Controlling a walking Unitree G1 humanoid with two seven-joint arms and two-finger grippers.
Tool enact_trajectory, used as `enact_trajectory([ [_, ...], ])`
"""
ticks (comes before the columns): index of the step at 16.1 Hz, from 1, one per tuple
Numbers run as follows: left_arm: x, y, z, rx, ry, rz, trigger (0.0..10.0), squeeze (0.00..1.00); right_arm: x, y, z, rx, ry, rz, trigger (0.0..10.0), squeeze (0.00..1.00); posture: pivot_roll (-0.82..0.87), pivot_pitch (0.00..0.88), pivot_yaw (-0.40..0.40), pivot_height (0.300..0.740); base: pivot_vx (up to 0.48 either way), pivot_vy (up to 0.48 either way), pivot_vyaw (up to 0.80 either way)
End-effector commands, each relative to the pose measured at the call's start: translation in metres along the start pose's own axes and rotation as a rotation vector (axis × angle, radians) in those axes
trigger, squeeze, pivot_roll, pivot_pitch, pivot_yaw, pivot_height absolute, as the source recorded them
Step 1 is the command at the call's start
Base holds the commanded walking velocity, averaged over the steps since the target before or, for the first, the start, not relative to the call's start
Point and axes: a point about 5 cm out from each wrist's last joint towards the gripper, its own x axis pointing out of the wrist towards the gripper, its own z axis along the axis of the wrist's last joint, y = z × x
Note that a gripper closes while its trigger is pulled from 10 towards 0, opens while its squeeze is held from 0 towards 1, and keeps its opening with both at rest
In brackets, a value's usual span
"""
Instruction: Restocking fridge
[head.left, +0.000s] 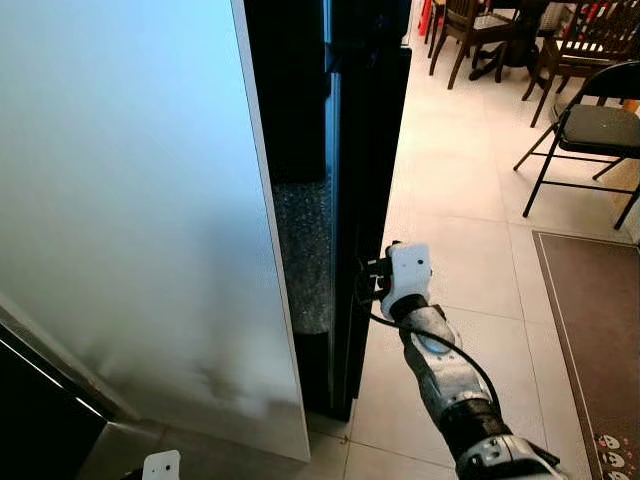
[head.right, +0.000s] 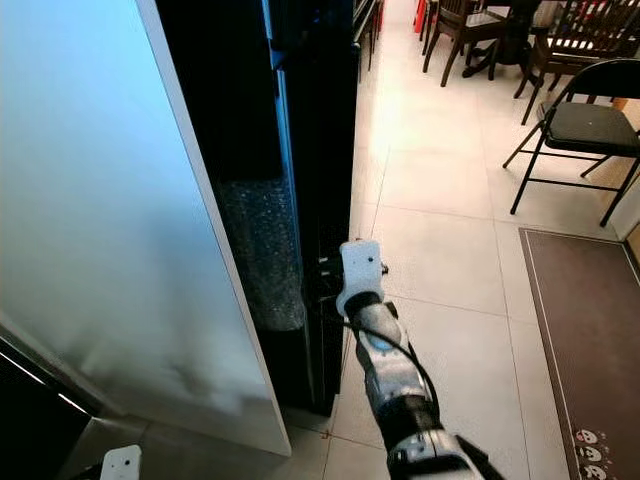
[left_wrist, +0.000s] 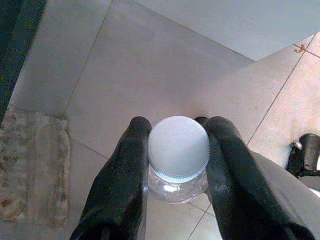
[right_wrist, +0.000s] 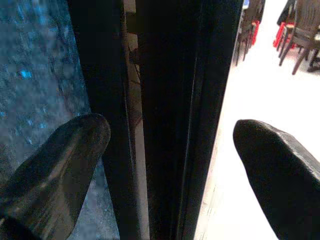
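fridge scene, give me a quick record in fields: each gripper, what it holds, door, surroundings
right gripper: open, fingers straddling the edge of the black fridge door
left gripper: shut on a clear bottle with a white cap, held low over the tiled floor
white panel: tall pale surface on the robot's left, beside the dark gap
bubbly textured strip: in the gap between panel and door
surroundings: folding chair, wooden dining chairs, brown mat
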Motion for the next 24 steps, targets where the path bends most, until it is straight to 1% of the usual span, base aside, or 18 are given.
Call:
enact_trajectory([
  [1, -0.001, 0.005, -0.005, -0.004, 0.016, 0.011, 10.0, 0.00, 0.004, 0.005, 0.002, 0.001, 0.003, 0.043, 10.0, 0.00, -0.03, 0.000, 0.016, 0.740, 0.000, 0.000, 0.00],
  [3, -0.001, 0.005, -0.005, -0.006, 0.015, 0.012, 10.0, 0.00, 0.004, 0.007, 0.002, -0.028, 0.005, 0.079, 10.0, 0.00, -0.02, 0.000, 0.013, 0.740, 0.000, 0.000, 0.00],
  [6, -0.001, 0.006, -0.006, -0.009, 0.017, 0.012, 10.0, 0.00, 0.006, 0.006, 0.003, -0.025, 0.003, 0.082, 10.0, 0.00, -0.02, 0.000, 0.014, 0.740, 0.000, 0.000, 0.00],
  [9, -0.001, 0.006, -0.007, -0.009, 0.019, 0.012, 10.0, 0.00, 0.007, 0.000, 0.004, -0.031, 0.000, 0.064, 10.0, 0.00, -0.02, 0.000, 0.014, 0.740, 0.000, 0.000, 0.00],
  [10, -0.001, 0.006, -0.007, -0.009, 0.019, 0.012, 10.0, 0.00, 0.007, -0.004, 0.006, -0.059, -0.004, 0.043, 10.0, 0.00, -0.02, 0.000, 0.014, 0.740, 0.000, 0.000, 0.00],
  [12, -0.001, 0.005, -0.006, -0.008, 0.017, 0.011, 10.0, 0.00, 0.009, -0.012, 0.009, -0.053, -0.011, 0.006, 10.0, 0.00, -0.02, 0.000, 0.014, 0.740, 0.000, 0.000, 0.00],
  [16, 0.000, 0.002, -0.004, -0.008, 0.014, 0.006, 10.0, 0.00, 0.013, -0.022, 0.018, -0.070, -0.036, -0.048, 10.0, 0.00, -0.02, 0.000, 0.012, 0.740, 0.000, 0.000, 0.00],
  [18, 0.000, 0.001, -0.001, -0.009, 0.010, 0.003, 10.0, 0.00, 0.009, -0.039, 0.020, -0.075, -0.054, -0.140, 10.0, 0.00, -0.02, 0.000, 0.011, 0.740, 0.000, 0.000, 0.00],
  [19, 0.000, 0.001, -0.001, -0.009, 0.010, 0.003, 10.0, 0.00, 0.008, -0.041, 0.020, -0.076, -0.054, -0.154, 10.0, 0.00, -0.02, 0.000, 0.011, 0.740, 0.000, 0.000, 0.00],
  [21, 0.001, -0.003, 0.007, -0.005, 0.000, 0.000, 10.0, 0.00, -0.003, -0.063, 0.020, -0.097, -0.080, -0.253, 10.0, 0.00, -0.03, 0.000, 0.012, 0.740, 0.000, 0.000, 0.00],
  [22, 0.001, -0.005, 0.009, -0.003, -0.003, -0.003, 10.0, 0.00, -0.010, -0.073, 0.018, -0.129, -0.078, -0.294, 10.0, 0.00, -0.03, 0.000, 0.012, 0.740, 0.000, 0.000, 0.00],
  [23, 0.002, -0.006, 0.010, -0.003, -0.004, -0.004, 10.0, 0.00, -0.013, -0.077, 0.018, -0.134, -0.082, -0.308, 10.0, 0.00, -0.03, 0.000, 0.011, 0.740, 0.000, 0.000, 0.00],
  [24, 0.002, -0.007, 0.011, -0.003, -0.006, -0.006, 10.0, 0.00, -0.018, -0.084, 0.017, -0.135, -0.090, -0.339, 10.0, 0.00, -0.04, 0.000, 0.010, 0.740, 0.000, 0.000, 0.00],
])
